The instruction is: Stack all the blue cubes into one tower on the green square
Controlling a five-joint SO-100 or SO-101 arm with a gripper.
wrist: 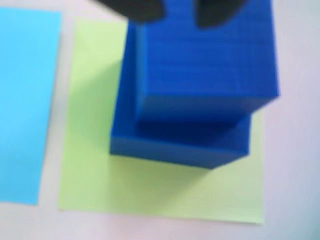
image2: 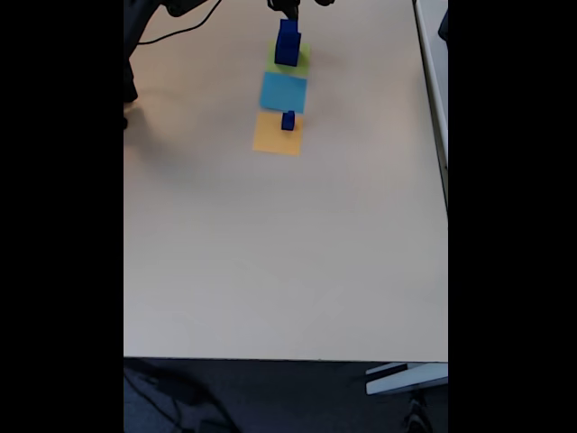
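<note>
A large blue cube [wrist: 175,142] sits on the green square [wrist: 95,165]. A second blue cube [wrist: 205,65] is on top of it, shifted towards the right in the wrist view. Both fingers of my gripper [wrist: 177,17] show as dark blurred shapes at the top edge, over the upper cube's top face; their grip is unclear. In the fixed view the two-cube stack [image2: 288,43] stands on the green square [image2: 300,59] at the far end of the table, directly under the gripper [image2: 290,7]. A smaller blue cube [image2: 288,120] rests on an orange square [image2: 273,137].
A flat light-blue square [wrist: 25,100] lies just left of the green one in the wrist view; in the fixed view this light-blue square [image2: 284,92] lies between green and orange. Cables run at the table's [image2: 270,253] far left corner. The near half is bare tabletop.
</note>
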